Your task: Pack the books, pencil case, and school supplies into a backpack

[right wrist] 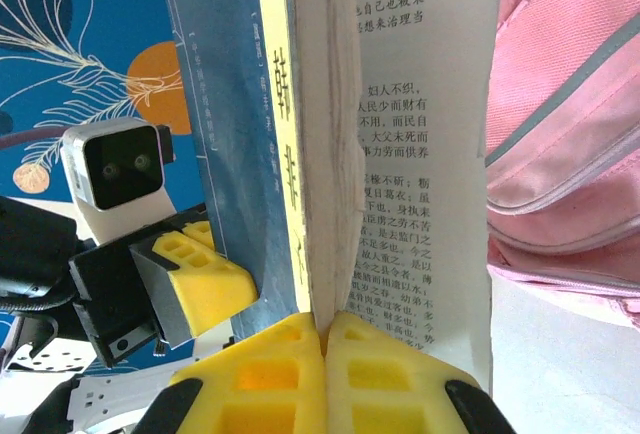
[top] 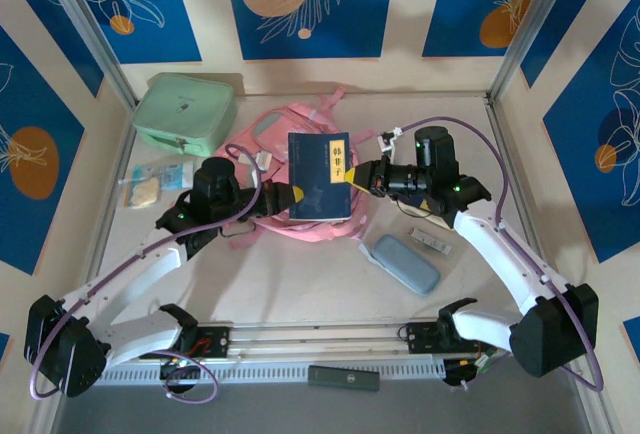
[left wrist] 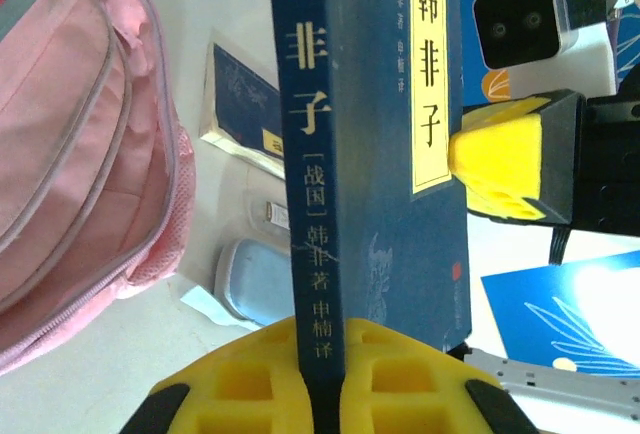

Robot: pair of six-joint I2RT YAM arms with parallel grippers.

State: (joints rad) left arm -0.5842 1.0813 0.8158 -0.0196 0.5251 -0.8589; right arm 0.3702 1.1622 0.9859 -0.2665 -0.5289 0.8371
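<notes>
White shell links and black joint housings on both the left arm (top: 140, 266) and the right arm (top: 497, 249). Yellow, grid-ribbed finger pads (left wrist: 390, 344) in black holders on the left gripper (top: 287, 195) and right gripper (top: 356, 179). Just behind each gripper, a boxy white camera (left wrist: 525, 20) with two dark lenses. Lilac cable (top: 478, 134) looping back from each gripper to a black base (top: 552, 329). Small green lights (top: 457, 189) on the black joints.

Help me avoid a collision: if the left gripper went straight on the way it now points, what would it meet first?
The left gripper is shut on the book at its spine, so that comes first; the right gripper, holding the opposite edge, is probably next; depth is unclear.
</notes>
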